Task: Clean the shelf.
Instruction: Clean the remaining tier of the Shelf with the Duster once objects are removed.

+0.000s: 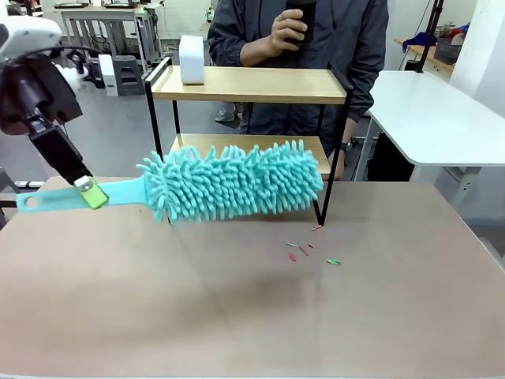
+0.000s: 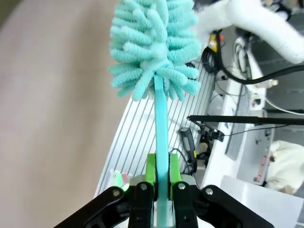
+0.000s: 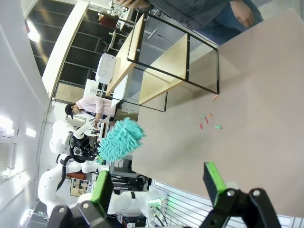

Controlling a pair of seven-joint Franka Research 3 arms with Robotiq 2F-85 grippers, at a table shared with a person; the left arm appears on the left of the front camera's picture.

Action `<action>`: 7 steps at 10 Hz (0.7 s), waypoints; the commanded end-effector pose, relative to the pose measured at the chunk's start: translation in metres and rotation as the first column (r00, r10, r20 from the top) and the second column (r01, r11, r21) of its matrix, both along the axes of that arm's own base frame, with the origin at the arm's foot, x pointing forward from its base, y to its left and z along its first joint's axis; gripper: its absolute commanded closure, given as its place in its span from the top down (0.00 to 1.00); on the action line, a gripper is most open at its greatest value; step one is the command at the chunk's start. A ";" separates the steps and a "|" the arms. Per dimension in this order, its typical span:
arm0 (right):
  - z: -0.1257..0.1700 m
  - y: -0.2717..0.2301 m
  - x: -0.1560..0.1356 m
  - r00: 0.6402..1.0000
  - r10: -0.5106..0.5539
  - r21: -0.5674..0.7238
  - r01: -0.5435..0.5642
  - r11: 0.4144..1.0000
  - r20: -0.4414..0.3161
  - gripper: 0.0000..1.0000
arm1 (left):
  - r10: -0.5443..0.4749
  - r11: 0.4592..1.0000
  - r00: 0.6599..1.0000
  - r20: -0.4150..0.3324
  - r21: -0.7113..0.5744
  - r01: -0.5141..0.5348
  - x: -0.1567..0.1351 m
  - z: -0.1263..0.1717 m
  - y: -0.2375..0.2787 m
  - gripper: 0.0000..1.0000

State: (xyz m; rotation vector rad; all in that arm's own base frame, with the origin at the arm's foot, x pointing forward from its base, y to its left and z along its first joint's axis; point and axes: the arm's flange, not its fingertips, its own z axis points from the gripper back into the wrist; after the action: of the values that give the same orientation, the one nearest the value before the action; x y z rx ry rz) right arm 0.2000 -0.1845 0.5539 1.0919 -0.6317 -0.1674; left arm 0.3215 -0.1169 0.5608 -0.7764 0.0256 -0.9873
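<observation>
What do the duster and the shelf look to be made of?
The duster: head of soft teal chenille-like fibre, going by the fuzzy noodle strands; handle smooth matte plastic, probably. The shelf: light boards, wood or wood laminate, matte; thin black frame, likely painted metal.

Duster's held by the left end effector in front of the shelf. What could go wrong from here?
1. The left end effector pinches the duster near the middle of its handle, so pressing the head down may twist it in the grip.
2. A sweep along the top of the shelf could knock off the white box at its left end.
</observation>
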 end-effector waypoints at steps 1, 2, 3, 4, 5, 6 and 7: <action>0.001 0.001 0.002 0.999 0.004 0.005 -0.004 1.000 0.032 1.00 | 0.031 0.990 0.998 0.050 -0.136 -0.024 -0.023 0.013 0.033 0.12; 0.001 0.001 0.002 0.999 0.004 0.005 -0.004 1.000 0.032 1.00 | 0.114 0.979 0.988 0.109 -0.180 -0.093 -0.044 0.025 0.073 0.12; 0.001 0.001 0.002 0.999 0.004 0.005 -0.004 1.000 0.032 1.00 | 0.155 0.959 0.978 0.139 -0.260 -0.115 -0.069 0.034 0.117 0.12; 0.001 0.001 0.002 0.999 0.004 0.005 -0.004 1.000 0.032 1.00 | 0.244 0.931 0.952 0.184 -0.319 -0.176 -0.103 0.035 0.160 0.12; 0.001 0.001 0.002 0.999 0.004 0.005 -0.004 1.000 0.032 1.00 | 0.321 0.893 0.917 0.238 -0.398 -0.210 -0.131 0.032 0.192 0.12; 0.001 0.001 0.002 0.999 0.004 0.005 -0.004 1.000 0.032 1.00 | 0.430 0.818 0.869 0.243 -0.513 -0.261 -0.152 0.027 0.219 0.12; 0.001 0.001 0.002 0.999 0.004 0.005 -0.004 1.000 0.032 1.00 | 0.576 0.702 0.797 0.181 -0.610 -0.368 -0.164 0.020 0.249 0.12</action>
State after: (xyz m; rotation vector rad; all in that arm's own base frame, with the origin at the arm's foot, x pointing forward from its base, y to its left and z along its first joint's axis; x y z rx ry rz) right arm 0.2003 -0.1847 0.5535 1.0925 -0.6302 -0.1683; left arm 0.1541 0.1216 0.5952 -0.9919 -0.6631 -0.6877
